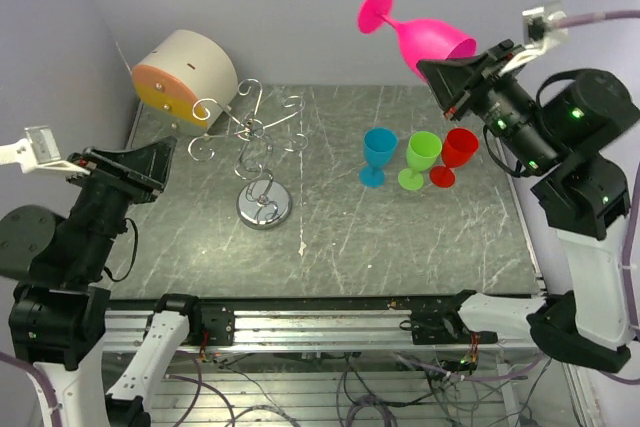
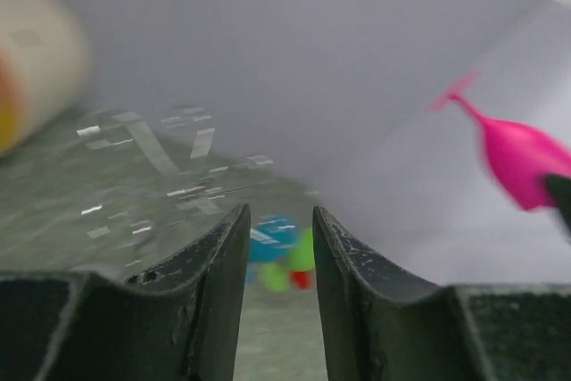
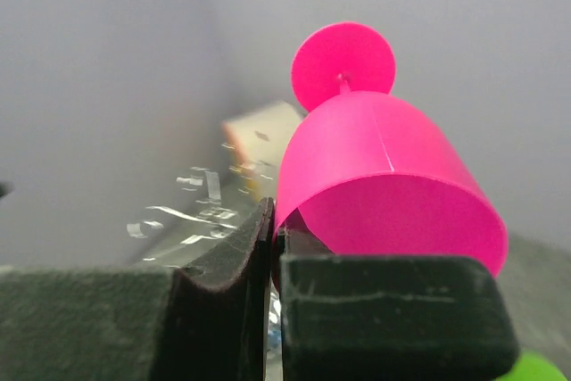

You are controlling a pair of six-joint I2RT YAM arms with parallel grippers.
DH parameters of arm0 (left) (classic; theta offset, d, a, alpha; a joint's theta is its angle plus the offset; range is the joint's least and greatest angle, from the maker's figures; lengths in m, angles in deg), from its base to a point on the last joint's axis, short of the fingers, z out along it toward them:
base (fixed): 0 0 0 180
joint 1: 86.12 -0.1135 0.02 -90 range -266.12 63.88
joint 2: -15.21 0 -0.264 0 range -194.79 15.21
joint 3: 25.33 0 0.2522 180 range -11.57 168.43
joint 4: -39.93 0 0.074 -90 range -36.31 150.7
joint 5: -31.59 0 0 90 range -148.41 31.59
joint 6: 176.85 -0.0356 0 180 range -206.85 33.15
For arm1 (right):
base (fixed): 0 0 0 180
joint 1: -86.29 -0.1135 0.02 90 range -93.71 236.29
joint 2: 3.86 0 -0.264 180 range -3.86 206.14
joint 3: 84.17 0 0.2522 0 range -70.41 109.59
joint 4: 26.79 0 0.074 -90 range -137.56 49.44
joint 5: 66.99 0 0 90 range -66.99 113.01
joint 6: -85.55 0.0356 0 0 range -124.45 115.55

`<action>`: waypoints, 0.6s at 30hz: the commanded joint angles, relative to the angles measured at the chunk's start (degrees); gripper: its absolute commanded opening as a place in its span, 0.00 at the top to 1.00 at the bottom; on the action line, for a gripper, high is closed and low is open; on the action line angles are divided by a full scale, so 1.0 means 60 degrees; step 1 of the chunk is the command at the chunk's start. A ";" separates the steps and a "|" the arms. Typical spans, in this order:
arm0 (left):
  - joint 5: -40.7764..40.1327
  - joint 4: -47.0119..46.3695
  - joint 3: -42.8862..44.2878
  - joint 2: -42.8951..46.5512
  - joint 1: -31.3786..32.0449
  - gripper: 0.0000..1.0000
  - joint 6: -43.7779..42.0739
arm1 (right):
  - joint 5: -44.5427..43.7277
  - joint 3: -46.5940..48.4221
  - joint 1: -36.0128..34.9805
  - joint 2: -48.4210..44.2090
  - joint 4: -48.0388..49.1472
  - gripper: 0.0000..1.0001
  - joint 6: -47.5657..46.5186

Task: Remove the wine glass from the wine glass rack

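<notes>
Pink plastic fills the right wrist view: my right gripper (image 3: 272, 229) is clamped on the bowl wall of the pink wine glass (image 3: 384, 176), one finger inside the rim and one outside. I hold the glass aloft over the far right corner of the table (image 1: 400, 237). It is clear of every hook, so I judge the lift-off done.

The glass's long axis runs away from my fingertips, up and toward the far left, with the round foot highest. To stand it down I would have to swing that foot right under.

Almost directly below, the blue goblet (image 1: 378, 152), green goblet (image 1: 420, 157) and red goblet (image 1: 457, 152) stand in a close row, blocking a straight descent.

The wine glass rack (image 1: 255, 137) stands well apart, left of centre, with a beige cylinder (image 1: 185, 77) behind it in the far left corner.

My left gripper (image 1: 160, 162) hangs by the left edge with its fingers parted, holding nothing, and is nearer the rack.
</notes>
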 commanded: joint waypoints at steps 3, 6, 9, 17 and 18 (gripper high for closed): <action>-0.4832 0.4556 -0.0353 -0.0591 0.0033 0.56 -0.3208 | -0.3999 0.0946 0.0019 0.1444 -0.4619 1.00 -0.0159; -0.5231 0.4767 -0.0910 -0.0560 0.0047 0.56 -0.3633 | -0.3273 0.1273 0.0021 0.1618 -0.5819 1.00 -0.0091; -0.5400 0.4884 -0.1468 -0.0621 0.0048 0.56 -0.3727 | -0.2726 0.1413 -0.0001 0.1992 -0.7134 1.00 -0.0034; -0.5208 0.4335 -0.2739 -0.0540 0.0048 0.56 -0.3831 | -0.2120 -0.0920 -0.0001 0.1837 -0.6874 1.00 0.0101; -0.5198 0.4332 -0.2823 -0.0570 0.0048 0.56 -0.3868 | -0.2088 -0.1214 -0.0002 0.1845 -0.6797 1.00 0.0109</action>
